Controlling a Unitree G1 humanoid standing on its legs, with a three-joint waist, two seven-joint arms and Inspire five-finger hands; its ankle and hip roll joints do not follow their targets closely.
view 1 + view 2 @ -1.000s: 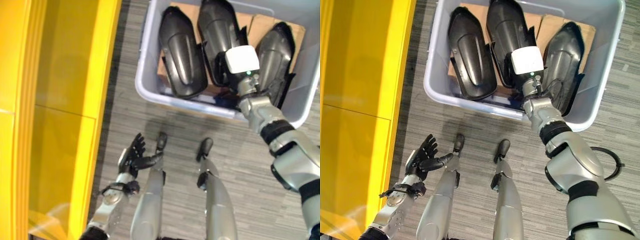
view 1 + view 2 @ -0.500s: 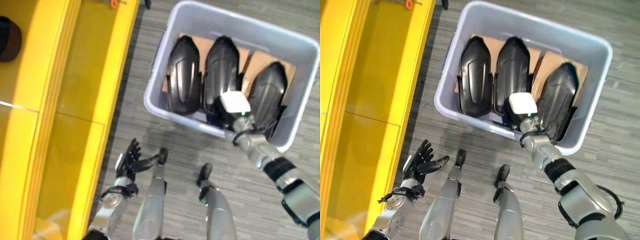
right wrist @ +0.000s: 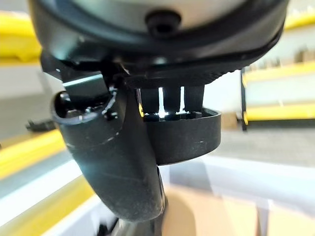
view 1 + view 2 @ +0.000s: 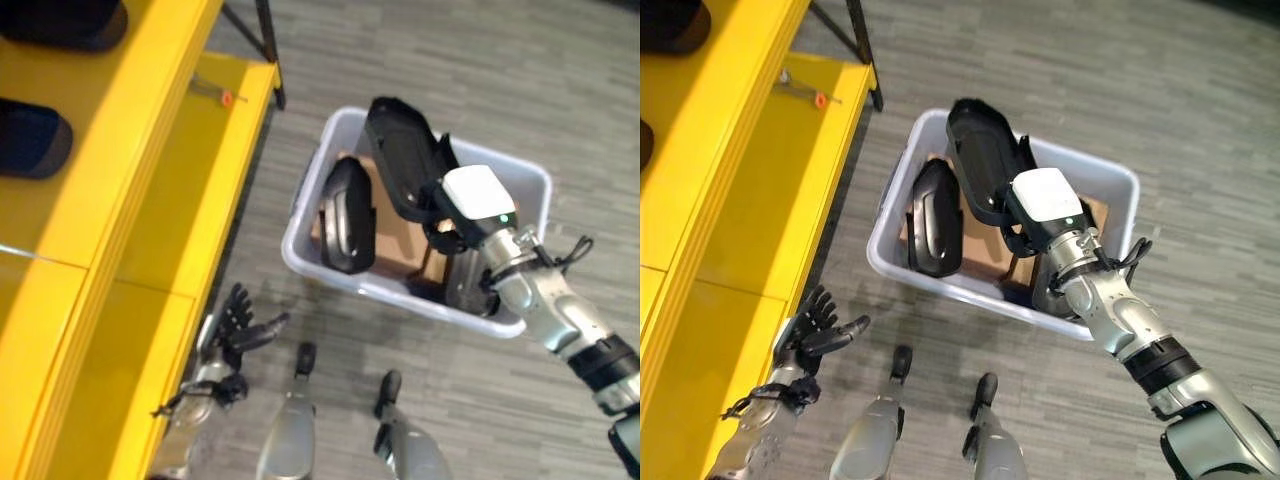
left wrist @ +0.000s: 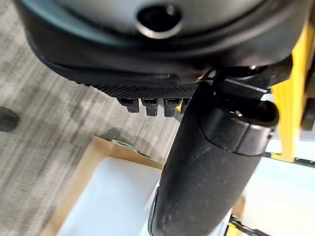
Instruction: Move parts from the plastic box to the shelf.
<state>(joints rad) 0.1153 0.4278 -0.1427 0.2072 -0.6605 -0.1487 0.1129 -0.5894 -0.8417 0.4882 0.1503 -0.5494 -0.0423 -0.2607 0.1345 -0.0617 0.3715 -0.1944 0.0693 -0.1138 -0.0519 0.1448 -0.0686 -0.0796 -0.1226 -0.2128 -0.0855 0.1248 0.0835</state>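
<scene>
**Right hand lifting a black part above the plastic box**

Left of the plastic box (image 4: 300, 262), the yellow shelf (image 4: 150, 200) is running along the floor, and two dark parts (image 4: 30, 140) are already lying on its upper levels. A small tool with a red tip (image 4: 215, 92) is resting on the shelf's lower board, toward the box's far side.

The left hand (image 4: 235, 325) is hanging near the shelf's edge, on the near-left side of the box and well apart from it, with its fingers spread and relaxed, holding nothing.

The grey plastic box is sitting on the striped floor (image 4: 480, 90), lined with brown cardboard (image 4: 985, 240). One black part (image 4: 347, 215) is lying inside against the box's left wall, and another dark part (image 4: 1048, 290) is partly showing at the box's right side, behind the right arm.

The right hand (image 4: 1025, 215) is raised over the middle of the box, its fingers curling over the edge of a long black shell-shaped part (image 4: 400, 165). In the right wrist view the fingers (image 3: 172, 101) are hooking over the part's rim while the thumb is pressing from the other side. The held part is tilting up, its far end reaching past the box's far rim, clear of the cardboard below.
</scene>
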